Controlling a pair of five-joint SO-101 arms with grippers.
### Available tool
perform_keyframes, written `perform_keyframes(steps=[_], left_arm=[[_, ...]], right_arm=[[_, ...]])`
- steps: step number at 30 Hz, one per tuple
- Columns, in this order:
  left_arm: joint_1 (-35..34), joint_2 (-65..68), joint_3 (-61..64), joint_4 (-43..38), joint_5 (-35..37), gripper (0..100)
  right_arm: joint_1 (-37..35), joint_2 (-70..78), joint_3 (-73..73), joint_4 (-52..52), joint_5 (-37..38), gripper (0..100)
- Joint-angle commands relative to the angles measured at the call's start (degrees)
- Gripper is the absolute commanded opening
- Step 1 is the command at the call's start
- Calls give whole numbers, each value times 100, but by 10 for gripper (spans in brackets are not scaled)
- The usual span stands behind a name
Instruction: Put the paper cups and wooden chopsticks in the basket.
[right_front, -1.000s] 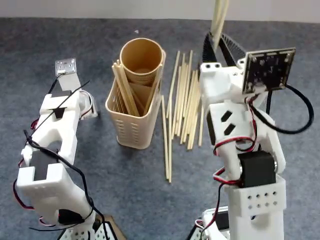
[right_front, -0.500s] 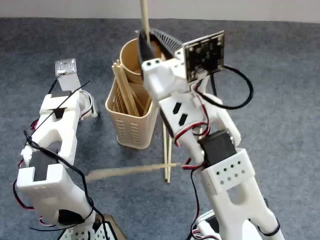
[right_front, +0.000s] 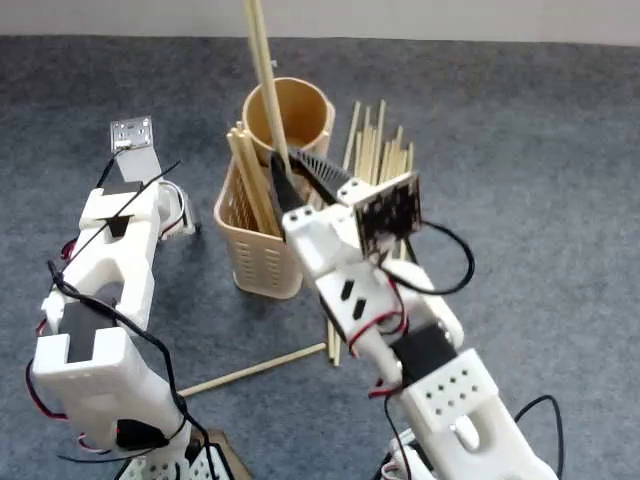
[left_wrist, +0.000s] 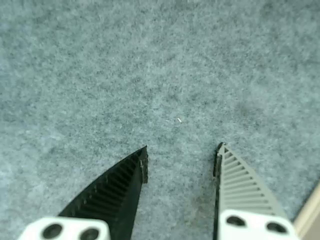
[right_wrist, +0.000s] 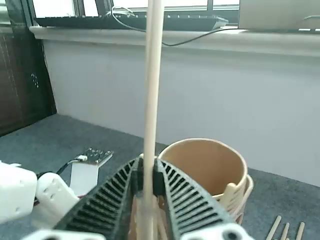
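Just beside the basket (right_front: 262, 250), loose chopsticks (right_front: 375, 150) lie fanned on the grey carpet (right_front: 520, 150), too overlapped and too hidden by the right arm to count. One stray chopstick (right_front: 255, 368) lies apart between the two arms. The right gripper (right_wrist: 147, 165) is pinched tight on two upright chopsticks (right_wrist: 152, 75) above the basket, which holds one visible paper cup (right_front: 290, 115) and a few sticks (right_front: 250, 180), while the left gripper (left_wrist: 181, 150) hangs moderately spread and empty-handed over bare carpet.

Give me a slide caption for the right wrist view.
Right gripper clamps two wooden chopsticks, paper cup just behind.
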Motion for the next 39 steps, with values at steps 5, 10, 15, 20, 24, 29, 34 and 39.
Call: perform_keyframes(steps=[5, 10, 15, 20, 24, 29, 34, 39], left_arm=[[13, -40, -40, -53, -53, 224], [13, -40, -40, -53, -53, 224], [13, -40, -40, -53, -53, 224], [13, -40, -40, -35, -53, 224], [13, -40, -48, -44, -53, 224], [22, -40, -57, -44, -53, 224], [22, -40, -57, -44, -53, 224], [48, -92, -145, -9, -53, 224]], right_arm=[[-92, -13, -22, -400, 53, 29], [-163, -4, -426, -444, 53, 29], [-127, 505, -505, -576, 62, 29], [110, 1719, -927, -866, 220, 29], [92, 2237, -1226, -866, 220, 29], [-13, 2308, -1481, -866, 220, 29], [277, 2220, -1455, -681, 255, 29], [1341, 1692, -1490, 295, 264, 29]])
